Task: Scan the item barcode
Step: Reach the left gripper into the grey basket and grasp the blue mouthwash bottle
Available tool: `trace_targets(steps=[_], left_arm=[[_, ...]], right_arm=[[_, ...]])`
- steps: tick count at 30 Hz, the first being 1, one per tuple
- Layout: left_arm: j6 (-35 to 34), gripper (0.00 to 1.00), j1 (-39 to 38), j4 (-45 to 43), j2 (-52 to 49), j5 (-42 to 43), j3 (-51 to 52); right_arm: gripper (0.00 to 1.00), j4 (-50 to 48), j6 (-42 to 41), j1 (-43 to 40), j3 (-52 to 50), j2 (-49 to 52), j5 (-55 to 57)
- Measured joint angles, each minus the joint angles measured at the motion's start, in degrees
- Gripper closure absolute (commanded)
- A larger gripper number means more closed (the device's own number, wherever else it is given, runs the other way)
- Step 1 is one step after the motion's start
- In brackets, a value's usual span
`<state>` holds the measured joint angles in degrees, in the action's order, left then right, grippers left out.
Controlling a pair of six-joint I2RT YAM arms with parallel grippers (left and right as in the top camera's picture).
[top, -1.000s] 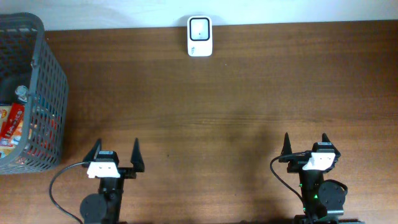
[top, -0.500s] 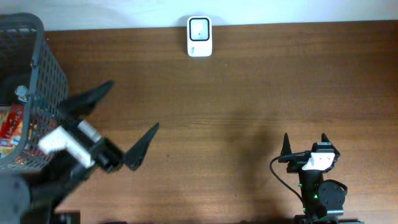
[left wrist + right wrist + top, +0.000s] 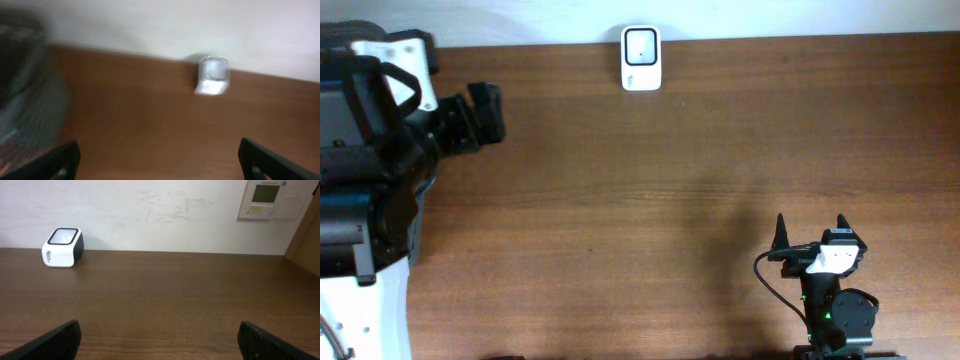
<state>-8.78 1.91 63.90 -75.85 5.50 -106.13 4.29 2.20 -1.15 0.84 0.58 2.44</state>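
The white barcode scanner [image 3: 641, 58] stands at the table's far edge, and shows too in the left wrist view [image 3: 214, 75] and the right wrist view [image 3: 62, 247]. My left arm [image 3: 380, 150] is raised high over the table's left side and covers the basket there. The item is hidden from above. My left gripper [image 3: 159, 145] is open, with only bare wood between its fingers. My right gripper [image 3: 811, 222] rests low at the front right, open and empty [image 3: 159, 325].
A grey mesh basket [image 3: 25, 100] shows as a blur at the left of the left wrist view. A white wall runs behind the table, with a control panel [image 3: 267, 199] on it at the right.
My left arm has swung up from its rest at the front left, out over the basket. Its jaws stayed wide. The right arm has not moved.
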Motion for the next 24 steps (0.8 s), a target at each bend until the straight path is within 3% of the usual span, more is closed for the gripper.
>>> trace_targets(steps=[3, 7, 9, 12, 18, 24], left_arm=[[-5.97, 0.01, 3.19, 2.71, -0.48, -13.00, -0.72], [-8.00, 0.01, 17.09, 0.96, -4.96, -13.99, -0.81], [-9.38, 0.01, 19.89, 0.79, -7.02, -13.88, -0.83], [-14.47, 0.01, 22.25, -2.03, -12.07, -13.86, -0.83], [-16.00, 0.01, 24.70, -5.03, -23.89, -15.69, -0.87], [-16.17, 0.01, 24.81, -7.41, -24.72, -23.15, -0.87]], right_arm=[[0.02, 0.00, 0.00, 0.00, 0.00, 0.00, 0.00], [0.02, 0.00, 0.00, 0.00, 0.00, 0.00, -0.17], [0.02, 0.02, 0.00, 0.00, 0.00, 0.00, -0.17], [0.02, 0.00, -0.02, 0.00, 0.00, 0.00, -0.17], [0.02, 0.02, 0.02, 0.00, 0.00, 0.00, -0.20], [0.01, 0.02, -0.02, 0.00, 0.00, 0.00, -0.20]])
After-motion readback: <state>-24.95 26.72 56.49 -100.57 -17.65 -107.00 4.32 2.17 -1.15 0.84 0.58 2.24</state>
